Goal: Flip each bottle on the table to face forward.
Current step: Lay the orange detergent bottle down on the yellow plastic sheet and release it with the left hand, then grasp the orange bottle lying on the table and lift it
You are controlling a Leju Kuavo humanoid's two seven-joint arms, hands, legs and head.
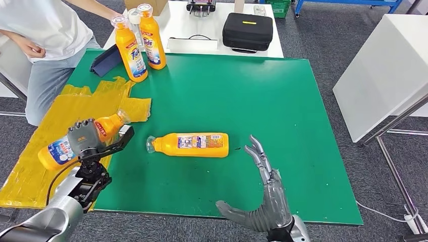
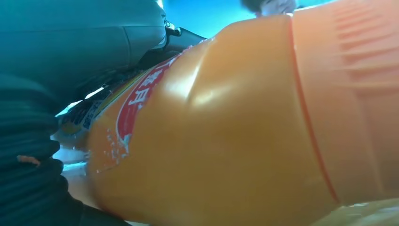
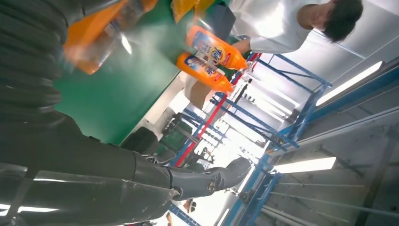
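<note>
The left hand (image 1: 88, 138) grips an orange bottle (image 1: 70, 143), tilted, above the yellow bag (image 1: 30, 166) at the green surface's (image 1: 252, 91) edge. The right hand (image 1: 262, 201) is spread wide, holding nothing, near a second bottle lying flat (image 1: 189, 144). Two bottles stand upright (image 1: 139, 45) at the far corner.

Two orange bottles (image 1: 140, 43) are standing upright at the green tabletop's (image 1: 262, 96) far corner; one bottle (image 1: 191, 144) is lying sideways mid-table; another bottle (image 1: 68, 146) is tilting in the left robot hand (image 1: 91, 138).
</note>
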